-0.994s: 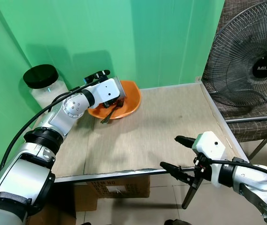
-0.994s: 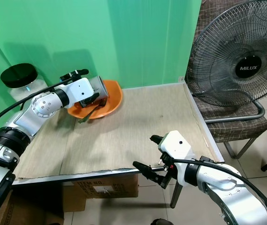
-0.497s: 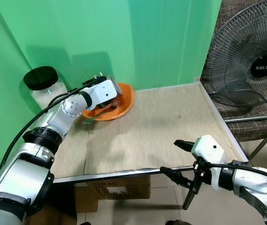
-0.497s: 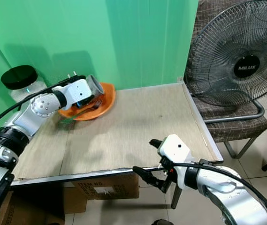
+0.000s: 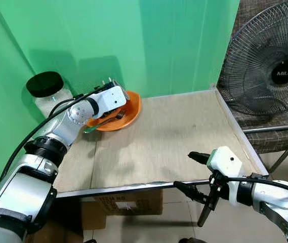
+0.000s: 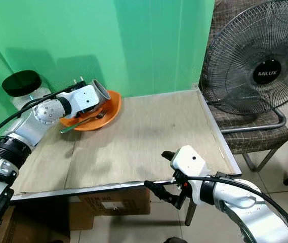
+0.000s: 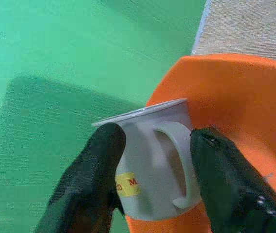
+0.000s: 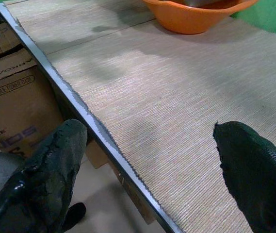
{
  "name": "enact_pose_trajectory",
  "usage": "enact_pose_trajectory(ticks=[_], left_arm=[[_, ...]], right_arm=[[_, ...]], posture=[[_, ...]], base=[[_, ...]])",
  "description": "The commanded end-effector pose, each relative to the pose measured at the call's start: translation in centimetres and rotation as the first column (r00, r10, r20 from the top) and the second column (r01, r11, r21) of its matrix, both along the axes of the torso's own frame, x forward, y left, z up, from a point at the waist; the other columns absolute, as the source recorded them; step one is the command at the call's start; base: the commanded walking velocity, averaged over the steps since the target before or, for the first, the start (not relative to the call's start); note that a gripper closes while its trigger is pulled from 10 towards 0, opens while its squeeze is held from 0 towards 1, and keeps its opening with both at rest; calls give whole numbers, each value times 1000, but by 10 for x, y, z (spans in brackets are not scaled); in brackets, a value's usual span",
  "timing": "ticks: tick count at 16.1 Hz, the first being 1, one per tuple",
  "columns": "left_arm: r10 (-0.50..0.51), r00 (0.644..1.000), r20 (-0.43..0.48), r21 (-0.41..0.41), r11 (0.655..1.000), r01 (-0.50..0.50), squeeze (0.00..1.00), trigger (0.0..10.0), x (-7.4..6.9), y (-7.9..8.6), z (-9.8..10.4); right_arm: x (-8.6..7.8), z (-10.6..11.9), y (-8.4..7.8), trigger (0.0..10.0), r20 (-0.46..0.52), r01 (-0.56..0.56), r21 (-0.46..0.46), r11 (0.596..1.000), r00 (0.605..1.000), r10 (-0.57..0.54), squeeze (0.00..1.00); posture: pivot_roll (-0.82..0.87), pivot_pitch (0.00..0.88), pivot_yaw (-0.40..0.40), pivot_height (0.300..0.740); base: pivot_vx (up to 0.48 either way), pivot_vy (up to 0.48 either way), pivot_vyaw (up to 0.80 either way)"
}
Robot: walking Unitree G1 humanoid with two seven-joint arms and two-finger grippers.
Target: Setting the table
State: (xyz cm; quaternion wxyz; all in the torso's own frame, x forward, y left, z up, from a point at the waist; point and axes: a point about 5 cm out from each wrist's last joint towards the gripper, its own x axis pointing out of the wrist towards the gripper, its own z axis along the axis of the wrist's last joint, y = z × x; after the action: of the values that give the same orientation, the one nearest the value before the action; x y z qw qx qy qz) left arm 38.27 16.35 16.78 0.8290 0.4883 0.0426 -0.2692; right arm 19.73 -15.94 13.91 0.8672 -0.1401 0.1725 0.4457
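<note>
An orange bowl (image 5: 126, 114) sits at the back left of the wooden table (image 5: 174, 136), against the green wall. Inside it is a tipped white mug (image 7: 147, 160) with a red and yellow label. My left gripper (image 7: 152, 194) is shut on the mug, one black finger (image 7: 91, 189) on each side, with the handle facing the camera. A fork with a green handle (image 6: 78, 123) lies in the bowl and juts over its left rim. At the table's front edge, low on the right, my right gripper (image 5: 190, 173) stands open and holds nothing.
A glass jar with a black lid (image 5: 45, 88) stands left of the bowl. A large black fan (image 5: 270, 61) sits on a chair (image 5: 270, 136) to the table's right. A cardboard box (image 5: 128, 205) is under the table's front edge.
The bowl, tilted a second ago, has slid left toward the wall and now sits level. My left gripper moved with it, holding the mug. The right gripper has barely moved.
</note>
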Motion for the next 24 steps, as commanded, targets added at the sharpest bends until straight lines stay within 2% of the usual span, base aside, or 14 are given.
enact_pose_trajectory(ticks=[1,5,8,14,20,21,22,23,24], left_arm=[[22,999,-31,29,999,-21,0,0,-3,8,-6],[16,999,-43,22,1000,-15,0,0,-4,6,-3],[33,999,-1,8,999,-33,0,0,-2,9,7],[22,994,111,-190,982,-1,0,0,-8,8,36],[46,998,40,-181,983,-38,0,0,-19,17,18],[39,999,10,-212,977,-37,0,10000,-24,17,15],[35,999,-8,-237,971,-36,0,10000,-27,16,14],[28,999,-26,-248,968,-33,353,10000,-30,16,12],[18,999,-48,-259,966,-30,1000,10000,-34,16,9]], right_arm=[[-2,1,1,10000,5,-10,3,1000,1000,10,0],[-3,2,1,10000,8,-5,4,1000,1000,5,0],[-1,3,1,10000,15,-6,6,1000,1000,6,0],[3,7,2,10000,36,-2,13,1000,999,2,0],[1,6,3,10000,28,4,21,1000,1000,-4,0],[2,6,3,10000,28,5,22,1000,1000,-5,0],[2,6,3,10000,28,5,22,1000,1000,-6,0],[2,6,3,10000,28,6,22,1000,1000,-7,0],[2,6,2,10000,28,6,22,1000,1000,-7,0]], posture=[[-109,0,131,740],[-112,0,137,740],[-105,0,135,740],[-96,0,139,740],[-88,0,136,740],[-89,0,137,740],[-89,0,137,740],[-90,0,137,740],[-87,0,133,740]], base=[[0,0,0],[0,0,0],[0,0,0],[0,0,0],[0,0,0],[0,0,0],[0,0,0],[0,0,0],[0,0,0]])
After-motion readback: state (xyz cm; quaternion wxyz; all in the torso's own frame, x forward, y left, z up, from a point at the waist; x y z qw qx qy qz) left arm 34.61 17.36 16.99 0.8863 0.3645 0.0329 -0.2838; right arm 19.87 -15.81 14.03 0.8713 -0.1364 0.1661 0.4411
